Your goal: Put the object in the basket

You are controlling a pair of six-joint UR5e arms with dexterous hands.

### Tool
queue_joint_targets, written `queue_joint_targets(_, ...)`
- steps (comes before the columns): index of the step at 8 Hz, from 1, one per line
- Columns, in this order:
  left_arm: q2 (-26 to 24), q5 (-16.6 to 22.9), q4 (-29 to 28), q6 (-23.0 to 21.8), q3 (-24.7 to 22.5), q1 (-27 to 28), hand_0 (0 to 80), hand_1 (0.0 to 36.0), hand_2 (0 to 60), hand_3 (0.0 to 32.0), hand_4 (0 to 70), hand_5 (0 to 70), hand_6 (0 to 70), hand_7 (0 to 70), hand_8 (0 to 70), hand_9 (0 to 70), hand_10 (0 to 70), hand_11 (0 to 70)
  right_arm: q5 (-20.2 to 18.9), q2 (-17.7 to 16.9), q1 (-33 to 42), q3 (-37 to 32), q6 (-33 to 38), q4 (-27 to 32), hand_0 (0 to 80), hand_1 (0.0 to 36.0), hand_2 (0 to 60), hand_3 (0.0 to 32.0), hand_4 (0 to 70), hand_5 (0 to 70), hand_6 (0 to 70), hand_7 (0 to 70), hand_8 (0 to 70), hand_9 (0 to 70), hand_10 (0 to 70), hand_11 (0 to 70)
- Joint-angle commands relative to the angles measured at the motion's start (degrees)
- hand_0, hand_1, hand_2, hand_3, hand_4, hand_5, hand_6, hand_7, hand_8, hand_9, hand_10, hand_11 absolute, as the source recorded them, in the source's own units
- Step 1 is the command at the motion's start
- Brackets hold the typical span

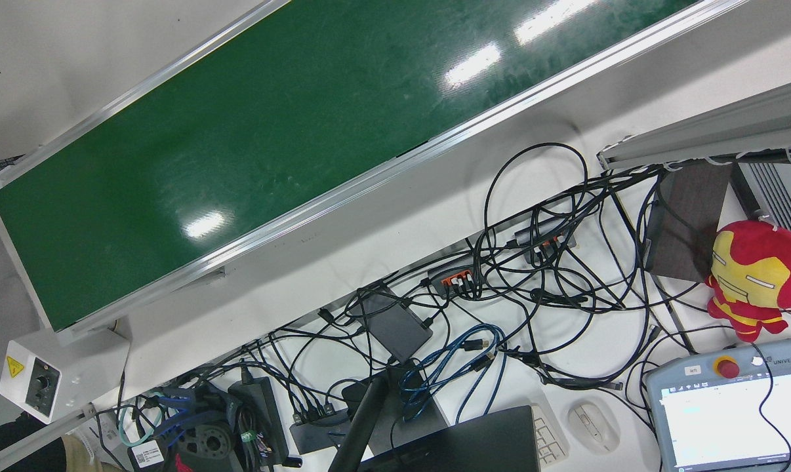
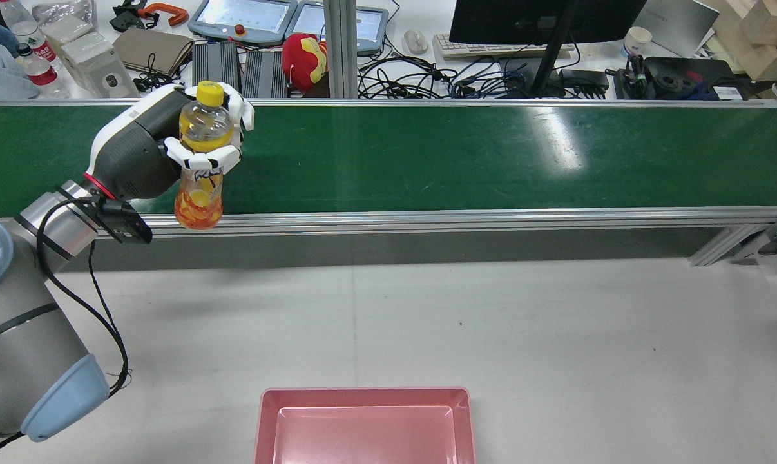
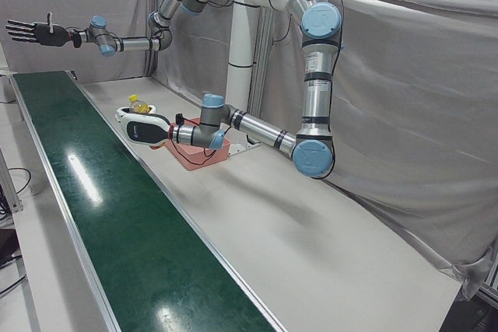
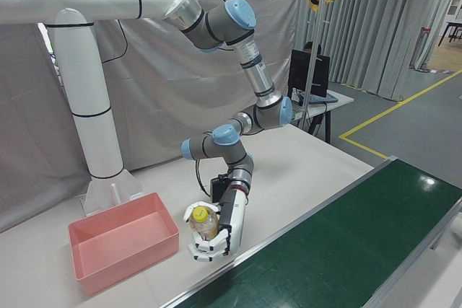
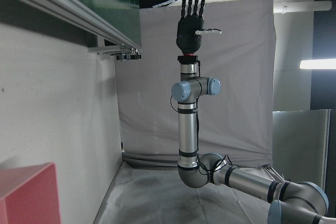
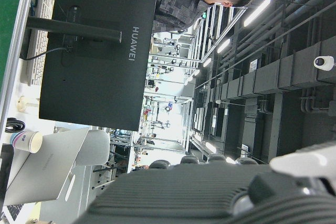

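Note:
My left hand is shut on a bottle of orange drink with a yellow cap, holding it upright in the air over the near rail of the green conveyor belt. The right-front view shows the bottle in the hand. The pink basket stands empty on the grey table at the near edge, to the right of the hand. My right hand is black, raised high with fingers spread, holding nothing; it also shows in the left hand view.
The belt runs across the far side of the table. Behind it a desk holds cables, a monitor, teach pendants and a red plush toy. Grey curtains close the station behind the arms.

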Motion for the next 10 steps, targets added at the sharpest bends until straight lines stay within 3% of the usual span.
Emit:
queue_joint_targets(1, 0.0, 0.3, 0.0, 0.9, -1.3, 9.3, 64.8, 30.5, 60.0, 0.0, 45.6, 70.0, 40.6, 49.3, 63.1, 70.0, 67.3, 70.0, 0.0, 0.0, 0.0, 0.0, 0.0, 0.1, 0.0, 0.0, 0.0, 0.0, 0.0, 0.0, 0.0, 0.0, 0.0, 0.0, 0.0, 0.0)
queue_joint_targets(2, 0.1, 0.3, -0.1, 3.9, -3.1, 12.3, 64.1, 30.2, 60.0, 0.0, 44.4, 70.0, 39.8, 48.7, 62.4, 70.0, 67.0, 70.0, 0.0, 0.0, 0.0, 0.0, 0.0, 0.1, 0.0, 0.0, 0.0, 0.0, 0.0, 0.0, 0.0, 0.0, 0.0, 0.0, 0.0, 0.0)
queue_joint_targets(5, 0.1, 0.3, -0.3, 7.3, -4.7, 19.6, 63.3, 29.0, 58.7, 0.0, 44.8, 70.0, 39.1, 47.1, 59.1, 70.0, 61.5, 70.0, 0.0, 0.0, 0.0, 0.0, 0.0, 0.0, 0.0, 0.0, 0.0, 0.0, 0.0, 0.0, 0.0, 0.0, 0.0, 0.0, 0.0, 0.0)
queue_joint_targets(6, 0.7, 0.3, -2.6, 7.9, -4.7, 21.3, 63.9, 28.0, 51.2, 0.0, 43.3, 70.0, 36.8, 44.5, 56.5, 70.0, 58.7, 70.0, 0.0, 0.0, 0.0, 0.0, 0.0, 0.1, 0.0, 0.0, 0.0, 0.0, 0.0, 0.0, 0.0, 0.0, 0.0, 0.0, 0.0, 0.0)
queue_joint_targets(7, 1.0, 0.6, -3.9, 7.8, -5.0, 21.5, 63.3, 21.8, 22.4, 0.0, 38.7, 70.0, 29.9, 37.5, 49.5, 64.3, 53.0, 70.0, -0.1, 0.0, 0.0, 0.1, 0.0, 0.0, 0.0, 0.0, 0.0, 0.0, 0.0, 0.0, 0.0, 0.0, 0.0, 0.0, 0.0, 0.0)
queue_joint_targets(8, 5.0, 1.4, -3.9, 7.9, -8.0, 21.7, 62.3, 17.8, 0.0, 0.0, 26.9, 61.2, 15.7, 25.3, 35.0, 46.7, 43.0, 61.9, 0.0, 0.0, 0.0, 0.0, 0.0, 0.0, 0.0, 0.0, 0.0, 0.0, 0.0, 0.0, 0.0, 0.0, 0.0, 0.0, 0.0, 0.0)
queue_joint_targets(9, 9.7, 1.4, -3.8, 8.0, -12.0, 21.7, 61.9, 16.8, 0.0, 0.0, 12.8, 56.8, 10.3, 19.8, 23.0, 32.0, 35.3, 51.9, 0.0, 0.0, 0.1, 0.0, 0.0, 0.0, 0.0, 0.0, 0.0, 0.0, 0.0, 0.0, 0.0, 0.0, 0.0, 0.0, 0.0, 0.0)
queue_joint_targets(10, 12.8, 1.3, -4.2, 8.1, -14.5, 21.9, 63.7, 15.8, 0.0, 0.0, 9.4, 56.1, 8.7, 18.0, 19.3, 27.1, 32.1, 47.9, -0.1, 0.0, 0.1, 0.0, 0.0, 0.1, 0.0, 0.0, 0.0, 0.0, 0.0, 0.0, 0.0, 0.0, 0.0, 0.0, 0.0, 0.0)
